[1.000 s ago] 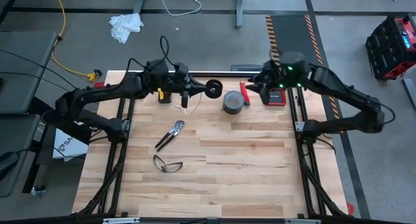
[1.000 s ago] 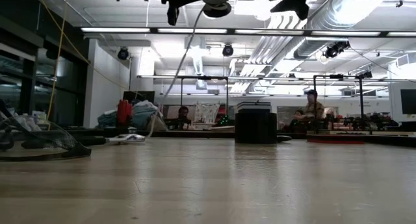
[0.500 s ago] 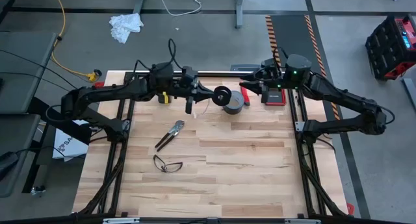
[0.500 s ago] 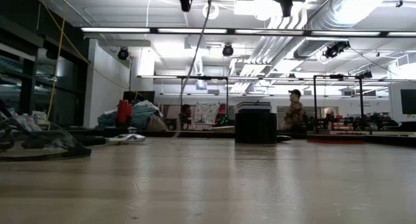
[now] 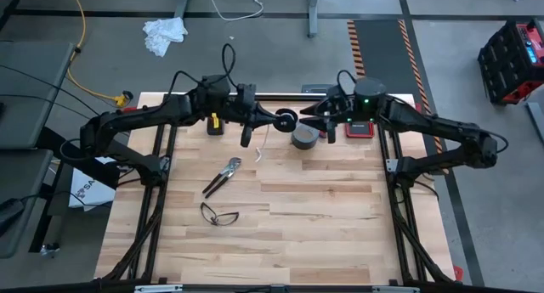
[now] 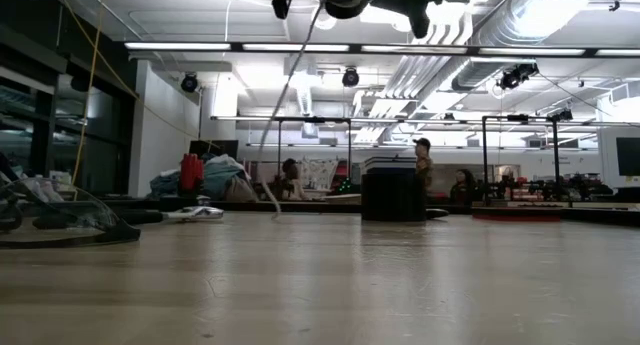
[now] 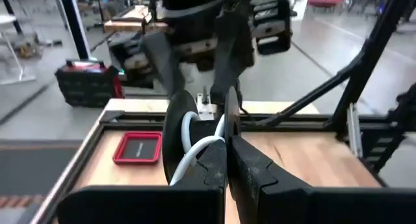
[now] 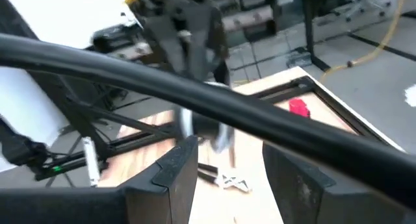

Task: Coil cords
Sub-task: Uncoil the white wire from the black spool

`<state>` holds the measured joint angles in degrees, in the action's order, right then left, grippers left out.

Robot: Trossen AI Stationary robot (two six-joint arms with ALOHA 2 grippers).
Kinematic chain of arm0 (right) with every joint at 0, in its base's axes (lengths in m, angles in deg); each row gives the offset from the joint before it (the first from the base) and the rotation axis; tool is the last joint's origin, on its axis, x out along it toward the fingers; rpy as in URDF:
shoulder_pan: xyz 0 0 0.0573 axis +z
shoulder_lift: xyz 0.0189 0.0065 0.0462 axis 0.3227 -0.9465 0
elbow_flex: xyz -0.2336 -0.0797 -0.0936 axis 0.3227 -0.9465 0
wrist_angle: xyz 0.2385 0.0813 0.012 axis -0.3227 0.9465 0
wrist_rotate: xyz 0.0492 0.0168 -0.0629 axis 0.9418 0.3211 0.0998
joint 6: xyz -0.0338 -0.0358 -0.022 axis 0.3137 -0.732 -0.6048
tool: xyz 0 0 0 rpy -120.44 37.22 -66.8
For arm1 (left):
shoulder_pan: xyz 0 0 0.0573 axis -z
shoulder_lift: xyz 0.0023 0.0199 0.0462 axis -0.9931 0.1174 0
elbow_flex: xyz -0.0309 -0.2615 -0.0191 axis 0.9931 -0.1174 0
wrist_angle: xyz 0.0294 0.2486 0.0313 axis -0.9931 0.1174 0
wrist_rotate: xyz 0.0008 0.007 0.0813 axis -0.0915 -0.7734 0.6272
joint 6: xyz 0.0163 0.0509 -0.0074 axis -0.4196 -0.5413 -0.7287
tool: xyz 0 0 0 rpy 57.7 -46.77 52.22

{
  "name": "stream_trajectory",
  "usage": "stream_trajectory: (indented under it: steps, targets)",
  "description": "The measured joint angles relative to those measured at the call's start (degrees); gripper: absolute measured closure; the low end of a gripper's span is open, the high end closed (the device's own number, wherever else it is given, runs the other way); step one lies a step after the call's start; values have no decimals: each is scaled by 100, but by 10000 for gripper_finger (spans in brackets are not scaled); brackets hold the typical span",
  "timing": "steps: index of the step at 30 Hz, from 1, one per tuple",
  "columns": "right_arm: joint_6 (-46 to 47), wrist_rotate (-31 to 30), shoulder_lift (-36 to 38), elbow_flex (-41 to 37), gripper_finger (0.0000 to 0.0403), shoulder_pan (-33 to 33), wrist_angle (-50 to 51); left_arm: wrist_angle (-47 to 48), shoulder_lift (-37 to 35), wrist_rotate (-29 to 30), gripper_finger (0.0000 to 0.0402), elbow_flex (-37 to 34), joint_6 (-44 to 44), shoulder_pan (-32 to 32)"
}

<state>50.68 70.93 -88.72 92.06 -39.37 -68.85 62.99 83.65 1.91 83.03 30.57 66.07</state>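
Over on the left, the left hand (image 5: 274, 118) is clenched tight on the rim of the small black spool (image 5: 288, 118), holding it in the air above the far side of the table (image 5: 340, 216), just beside the grey tape roll (image 5: 305, 137). A moment ago that hand was a touch farther out over the tape roll; it has drawn back a little. The bigger change is on the right: the right hand (image 5: 316, 116) has swung in from near the red tray (image 5: 360, 128) and now sits close against the spool, fingers parted and holding nothing. I take that to mean the two hands are meeting so the right one can take over the spool.

The cords (image 7: 195, 146) amount to one thin white line. Part of it loops over the spool, as the left wrist view shows, and the free tail (image 5: 257, 145) hangs down from the spool toward the table, so its long run is close to vertical, leaning slightly. The spool stands on edge, its axle lying roughly level across the line between the two hands, flat faces turned toward the near and far sides of the table. How much is already wound I cannot tell.

Pliers (image 5: 222, 175) and safety glasses (image 5: 218, 214) lie well apart, nearer the middle left.
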Motion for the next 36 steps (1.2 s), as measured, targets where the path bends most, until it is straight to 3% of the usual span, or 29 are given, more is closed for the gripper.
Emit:
stream_trajectory:
  steps: [10,14,18,23,28,36]
  targets:
    - [162,-122,-225,0,247,73,-470,-45,0,-519,401,-1,-321,-58]
    - [101,-155,-237,0,294,114,-509,-70,0,-530,401,-1,-321,-127]
    - [30,-150,-306,5,379,123,-552,-154,43,-355,401,-1,-245,-97]
    - [48,-122,-402,9,395,193,-542,-472,158,-244,401,-10,-60,70]
    - [25,-124,-159,-4,400,200,-183,-472,191,52,388,-8,413,153]
    - [-161,17,641,0,402,16,631,496,-552,1230,321,7,444,109]
